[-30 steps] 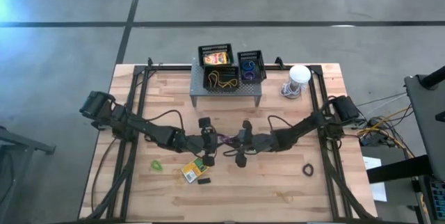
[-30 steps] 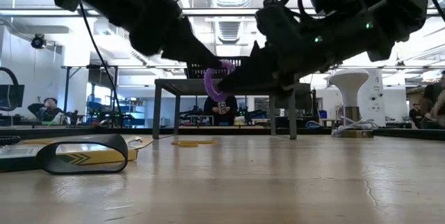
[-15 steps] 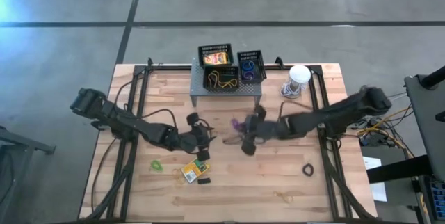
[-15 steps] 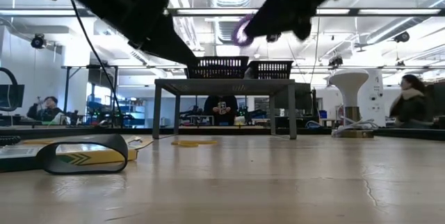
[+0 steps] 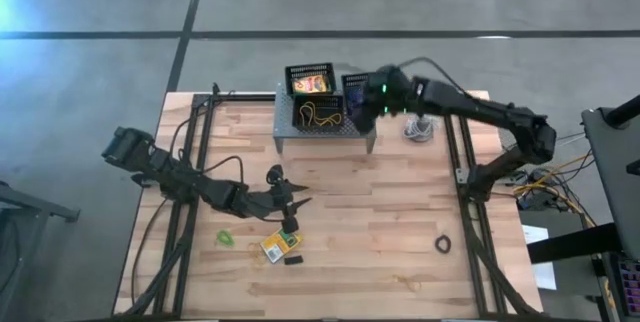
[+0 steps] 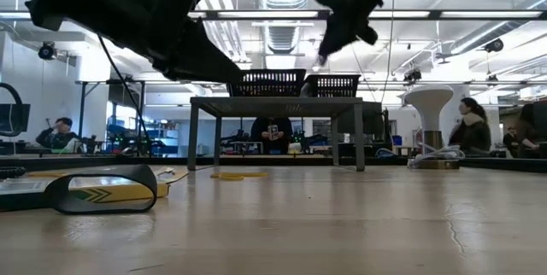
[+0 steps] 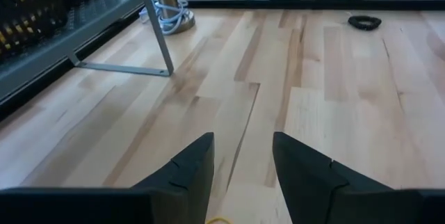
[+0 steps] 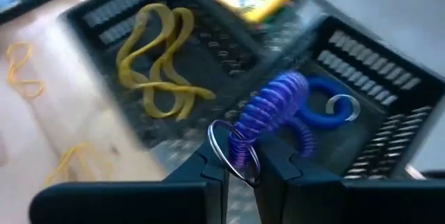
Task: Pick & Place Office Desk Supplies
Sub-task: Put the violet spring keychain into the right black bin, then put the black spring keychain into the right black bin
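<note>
1. Pale wood, the desk [image 5: 400, 212] carries a grey perforated shelf [image 5: 325, 130] with three black lattice baskets; the right tool [image 5: 372, 97] hangs above the right-hand basket [image 5: 362, 94], so the placing step looks to be in hand.
2. The left tool [image 5: 292, 202] waits low over the desk, fingers apart and empty; a yellow crayon box [image 5: 275, 248] lies just short of it.
3. Only the right wrist view shows the grip: fingers [image 8: 215, 175] clamped on a purple coiled band [image 8: 268, 113] by its metal ring, a blue band [image 8: 323, 109] in the basket beyond the tips.
4. Next, likely: lower into that basket, then release.
</note>
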Available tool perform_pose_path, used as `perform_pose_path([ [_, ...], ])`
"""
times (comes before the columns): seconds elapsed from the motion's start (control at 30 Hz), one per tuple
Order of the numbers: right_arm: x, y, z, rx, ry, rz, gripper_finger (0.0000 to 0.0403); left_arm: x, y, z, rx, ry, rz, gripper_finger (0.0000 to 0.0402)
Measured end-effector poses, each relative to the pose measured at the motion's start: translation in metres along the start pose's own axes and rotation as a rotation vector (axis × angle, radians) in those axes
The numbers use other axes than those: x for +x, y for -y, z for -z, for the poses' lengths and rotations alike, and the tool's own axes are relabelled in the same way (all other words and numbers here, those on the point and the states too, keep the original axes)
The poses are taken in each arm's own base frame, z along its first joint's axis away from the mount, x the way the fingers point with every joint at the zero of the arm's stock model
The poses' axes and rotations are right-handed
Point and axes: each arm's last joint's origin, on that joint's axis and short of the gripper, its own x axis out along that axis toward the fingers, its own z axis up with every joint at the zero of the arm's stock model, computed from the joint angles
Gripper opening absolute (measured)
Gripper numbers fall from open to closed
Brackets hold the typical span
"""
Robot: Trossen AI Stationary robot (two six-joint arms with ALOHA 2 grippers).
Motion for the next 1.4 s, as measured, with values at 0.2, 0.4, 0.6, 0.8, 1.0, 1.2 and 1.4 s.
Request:
perform_pose_path([
  [0.2, 0.023, 0.044, -0.012, 0.067, -0.087, 0.043, 0.0037, 0.000, -0.001, 0.002, 0.005, -0.008, -0.002, 0.0149],
  [0.4, 0.040, 0.054, -0.016, 0.057, -0.156, 0.185, 0.0057, 0.000, 0.000, 0.002, 0.003, -0.005, -0.001, 0.0149],
  [0.6, 0.054, 0.055, -0.019, 0.029, -0.187, 0.287, 0.0098, 0.000, 0.000, 0.002, 0.003, -0.005, -0.001, 0.0149],
  [0.8, 0.054, 0.054, -0.022, -0.024, -0.174, 0.293, 0.0145, 0.000, 0.000, 0.002, 0.002, -0.005, -0.001, 0.0149],
  [1.0, 0.020, 0.038, -0.032, -0.055, -0.055, 0.246, 0.0166, 0.000, 0.000, 0.002, 0.000, -0.004, -0.001, 0.0149],
  [1.2, -0.023, -0.002, -0.026, -0.156, 0.038, 0.143, 0.0161, 0.000, 0.000, 0.000, -0.010, 0.011, 0.002, 0.0149],
  [1.4, -0.050, -0.059, 0.010, -0.282, 0.069, 0.048, 0.0147, 0.000, 0.000, 0.000, -0.012, 0.014, 0.002, 0.0149],
])
